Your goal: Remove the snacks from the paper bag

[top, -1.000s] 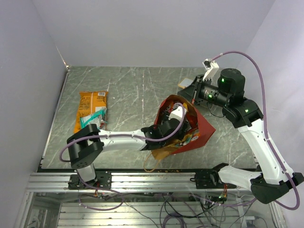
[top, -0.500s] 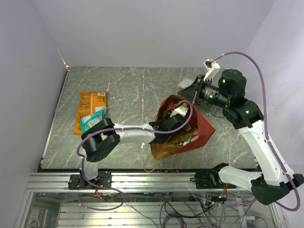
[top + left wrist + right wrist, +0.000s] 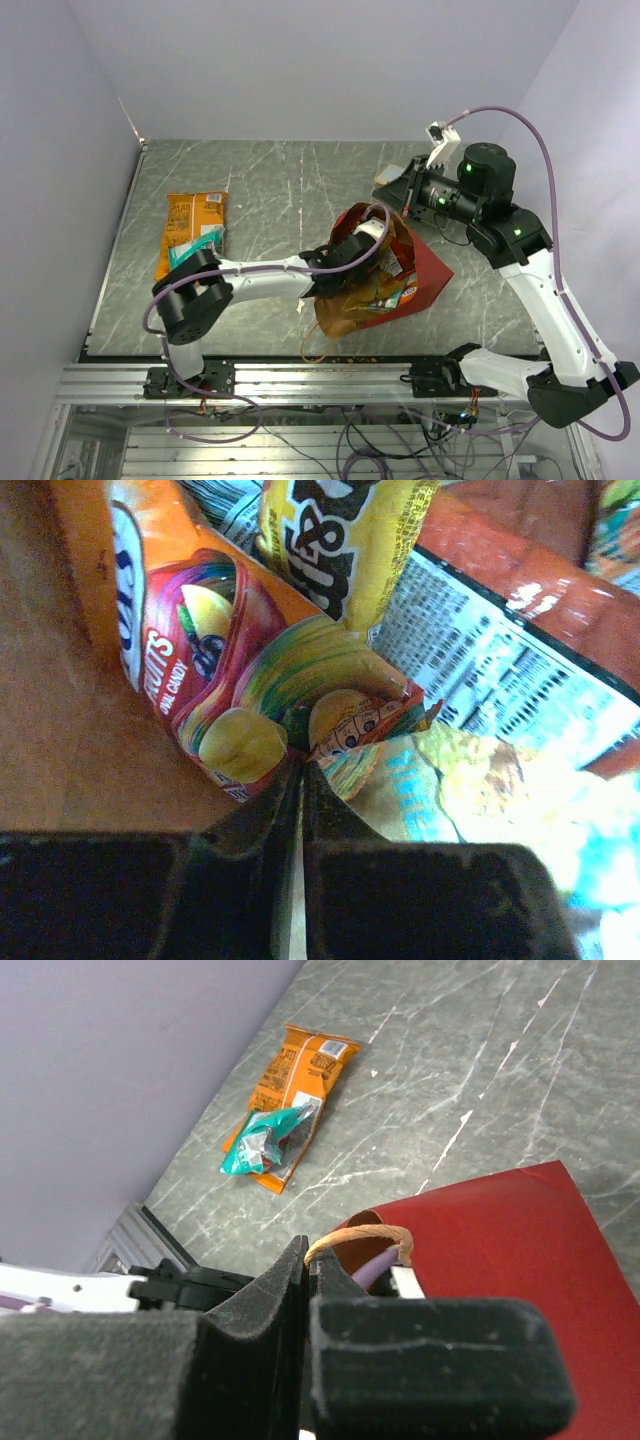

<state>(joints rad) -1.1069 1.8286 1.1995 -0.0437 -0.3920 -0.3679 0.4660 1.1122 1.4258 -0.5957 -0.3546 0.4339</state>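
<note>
left gripper (image 3: 302, 770): inside the paper bag (image 3: 418, 268), jaws pressed to a thin slit, pinching the lower edge of the orange fruit-candy packet (image 3: 200, 670)
right gripper (image 3: 305, 1250): above the bag's far edge, jaws closed, tan loop handle (image 3: 357, 1236) comes out right at the tips, so it is nipping the handle
paper bag: mid-table, tipped on its side, mouth facing the left arm, red outside, brown kraft inside
in bag: yellow packet with brown lettering (image 3: 345, 540) just behind the fruit-candy one; red packet with a white print panel (image 3: 500, 650) beside it; a teal-yellow wrapper (image 3: 470, 790) next to the fingertips
out of bag: orange chip bag (image 3: 192, 225) flat on the table near the left wall; teal packet (image 3: 197, 249) lying on its near end
</note>
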